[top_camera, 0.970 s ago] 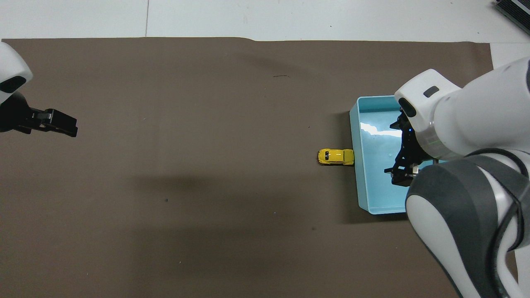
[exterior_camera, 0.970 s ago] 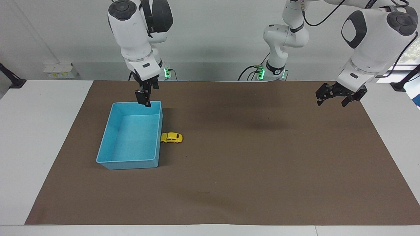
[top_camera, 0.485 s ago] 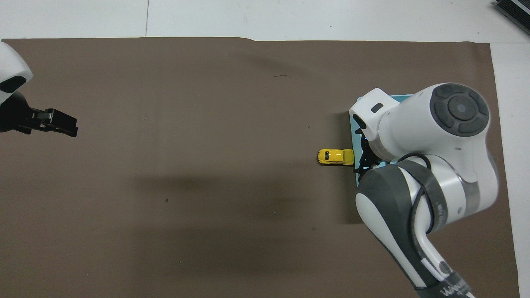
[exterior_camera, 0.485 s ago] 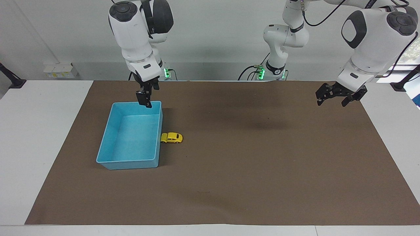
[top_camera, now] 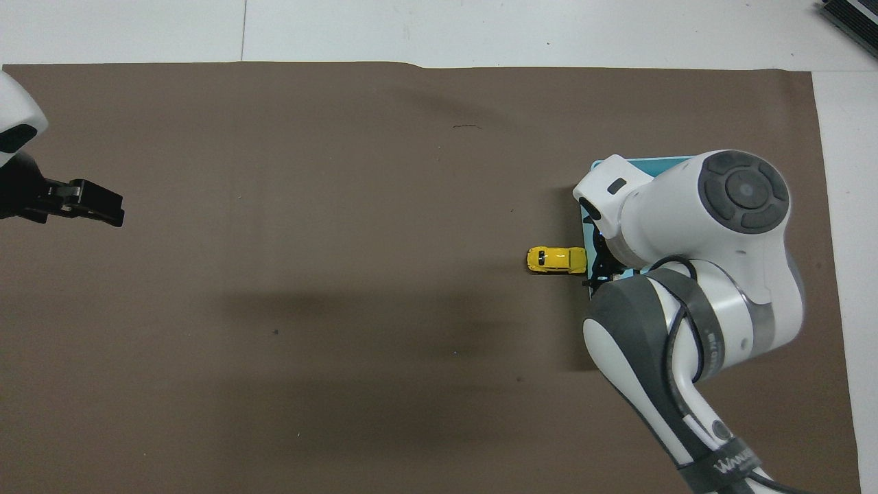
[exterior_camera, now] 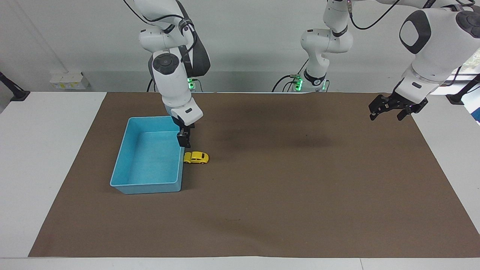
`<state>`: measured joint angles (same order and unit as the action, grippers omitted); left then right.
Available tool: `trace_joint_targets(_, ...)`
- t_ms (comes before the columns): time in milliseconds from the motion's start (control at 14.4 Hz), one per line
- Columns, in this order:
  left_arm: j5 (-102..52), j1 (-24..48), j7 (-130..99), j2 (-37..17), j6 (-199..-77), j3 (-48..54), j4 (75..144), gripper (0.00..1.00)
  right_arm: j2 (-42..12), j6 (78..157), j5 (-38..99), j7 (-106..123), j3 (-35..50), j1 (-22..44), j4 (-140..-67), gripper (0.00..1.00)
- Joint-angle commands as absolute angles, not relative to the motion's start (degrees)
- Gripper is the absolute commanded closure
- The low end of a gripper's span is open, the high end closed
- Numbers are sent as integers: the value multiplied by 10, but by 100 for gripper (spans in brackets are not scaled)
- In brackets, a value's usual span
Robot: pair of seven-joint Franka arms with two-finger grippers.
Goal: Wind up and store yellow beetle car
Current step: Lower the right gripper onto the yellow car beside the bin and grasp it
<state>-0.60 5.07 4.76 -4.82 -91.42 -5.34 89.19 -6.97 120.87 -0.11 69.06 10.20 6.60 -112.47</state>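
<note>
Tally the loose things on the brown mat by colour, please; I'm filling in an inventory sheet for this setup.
Yellow: 1, the yellow beetle car, on the mat beside the bin.
Blue: 1, the blue bin, nothing visible inside.
Total: 2

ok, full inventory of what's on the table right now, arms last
yellow beetle car: one, bright yellow, on the mat, right beside the bin's wall on the side toward the left arm's end, outside the bin.
blue bin: one, light blue, open-topped, nothing visible inside, on the mat toward the right arm's end.
brown mat: one, brown, covers most of the white table.
white box: one, off the mat, at the table's edge nearest the robots, right arm's end.
right gripper: one, black, well above the bin's wall, coming down toward the car, not touching it; open.
left gripper: one, black, open, hangs over the mat's edge at the left arm's end, waiting.
</note>
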Motion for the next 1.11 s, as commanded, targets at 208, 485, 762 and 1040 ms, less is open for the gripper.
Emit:
trace_joint_targets(208, 3, 21, 47, -32, -891, -17, 896, 0, -121, 1277, -23, 705, 103, 64, -1140, 0)
trace_joint_targets(485, 3, 23, 49, -30, -896, -17, 896, 0, -152, 1327, -41, 705, 103, 64, -1157, 0)
trace_joint_targets(762, 3, 19, 49, -30, -896, -18, 896, 0, -153, 1339, -42, 702, 103, 65, -1170, 0)
trace_joint_targets(1040, 3, 20, 49, -30, -896, -17, 896, 0, -155, 1341, -45, 700, 103, 66, -1180, 7)
